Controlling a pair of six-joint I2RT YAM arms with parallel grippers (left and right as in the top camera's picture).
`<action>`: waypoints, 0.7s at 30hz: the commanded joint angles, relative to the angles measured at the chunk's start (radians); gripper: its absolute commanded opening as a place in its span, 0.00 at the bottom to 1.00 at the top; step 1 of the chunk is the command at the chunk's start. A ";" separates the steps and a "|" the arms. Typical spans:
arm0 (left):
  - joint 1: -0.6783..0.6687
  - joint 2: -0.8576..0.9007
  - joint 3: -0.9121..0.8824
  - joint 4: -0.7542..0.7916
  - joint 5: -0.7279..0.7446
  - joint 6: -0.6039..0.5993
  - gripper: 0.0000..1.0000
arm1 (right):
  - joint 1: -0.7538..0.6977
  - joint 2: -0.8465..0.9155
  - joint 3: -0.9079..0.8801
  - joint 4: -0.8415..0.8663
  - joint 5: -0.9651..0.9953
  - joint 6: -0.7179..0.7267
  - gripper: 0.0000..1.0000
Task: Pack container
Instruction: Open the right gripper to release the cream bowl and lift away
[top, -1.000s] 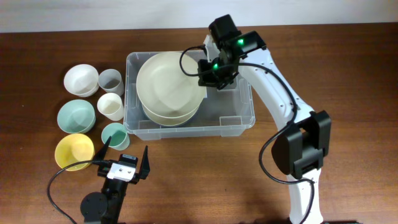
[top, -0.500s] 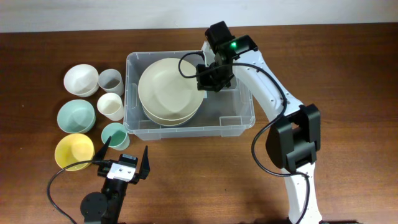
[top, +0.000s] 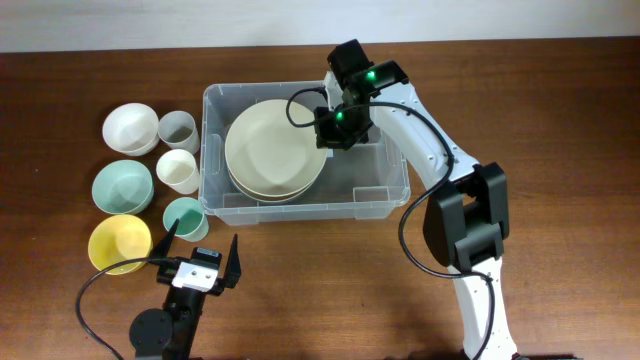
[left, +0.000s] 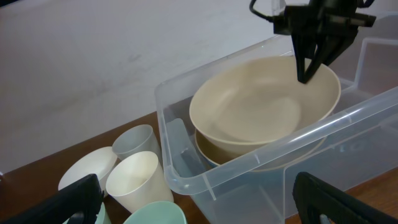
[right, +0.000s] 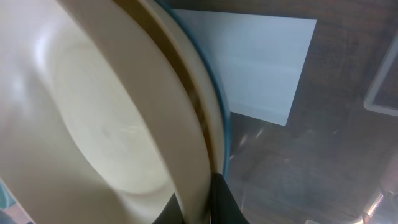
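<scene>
Clear rectangular plastic bin (top: 385, 196) sits mid dark wooden tabletop (top: 570, 110). In its left part it holds a large cream round bowl (top: 270, 145) stacked on a second cream bowl (left: 210, 148). Right claw (top: 334, 126) is pinching the top bowl's right rim from above, and its wrist view shows one pad hard against that rim. From the left wrist view the top bowl looks tilted, not seated flat on the lower one. My worry is that letting go there drops it and it rocks, or a pad drags the rim on the way out and tips it. The bin looks light, so I'd guess any sideways pull could skate it across the tabletop. The two big bowls eat most of the floor, leaving only the right end for the small items. Left claw (top: 203, 238) is spread wide and holding nothing, just beside the teal cup (top: 185, 217) and near the yellow bowl (top: 120, 243). A careless first move could clip either.
</scene>
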 joint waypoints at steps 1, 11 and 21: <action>0.006 -0.006 -0.002 -0.005 0.011 -0.003 1.00 | 0.005 0.021 -0.003 0.003 -0.003 0.001 0.06; 0.006 -0.006 -0.002 -0.005 0.011 -0.003 1.00 | 0.005 0.021 -0.003 0.005 -0.003 0.001 0.13; 0.006 -0.006 -0.002 -0.005 0.011 -0.003 1.00 | 0.005 0.021 -0.003 0.006 -0.007 0.009 0.27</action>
